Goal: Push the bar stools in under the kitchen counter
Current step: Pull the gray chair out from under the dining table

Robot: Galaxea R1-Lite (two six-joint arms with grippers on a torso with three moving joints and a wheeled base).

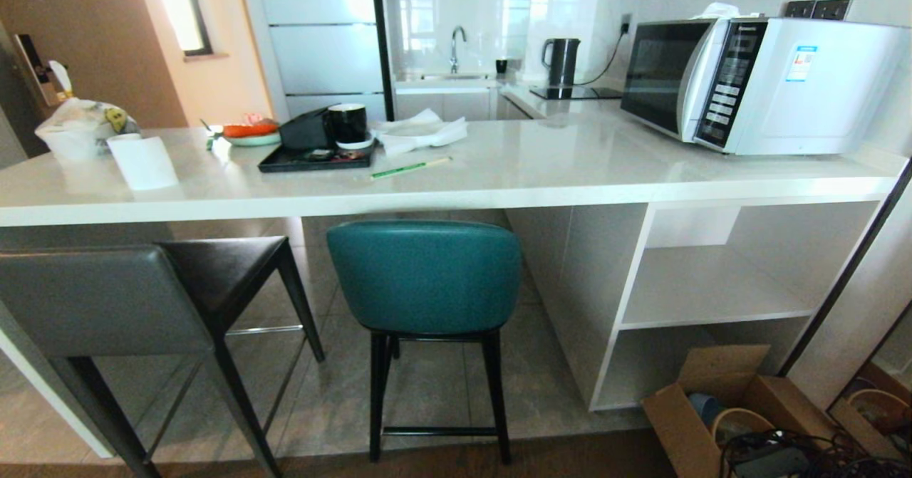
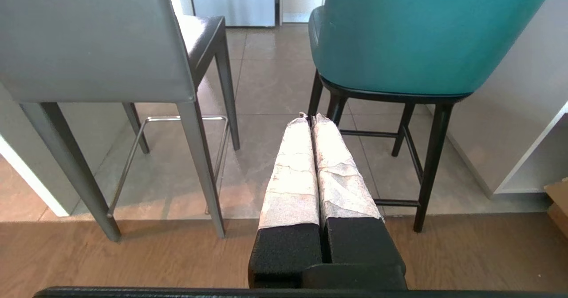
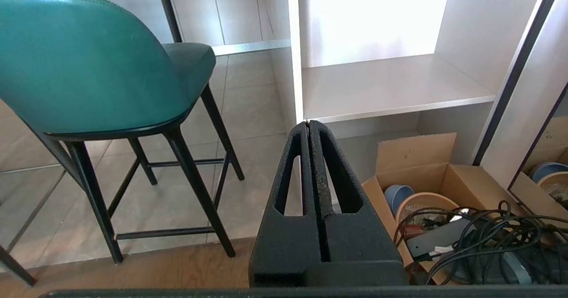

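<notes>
Two bar stools face the kitchen counter (image 1: 427, 193). The teal stool (image 1: 425, 275) stands in the middle, its seat partly under the white slab. The grey stool (image 1: 92, 300) stands at the left, its dark seat reaching below the counter edge. Neither arm shows in the head view. My left gripper (image 2: 310, 117), fingers wrapped in white tape, is shut and empty, pointing between the grey stool (image 2: 88, 40) and the teal stool (image 2: 421, 31), apart from both. My right gripper (image 3: 309, 122) is shut and empty, right of the teal stool (image 3: 80, 62), pointing at the white shelving (image 3: 390, 85).
A microwave (image 1: 755, 79), black tray (image 1: 313, 157), paper roll (image 1: 142, 161) and kettle (image 1: 561, 61) sit on the counter. An open cardboard box (image 1: 719, 407) with bowls and cables lies on the floor at the right, below the shelving (image 1: 712, 286). Tile floor meets wood flooring before the stools.
</notes>
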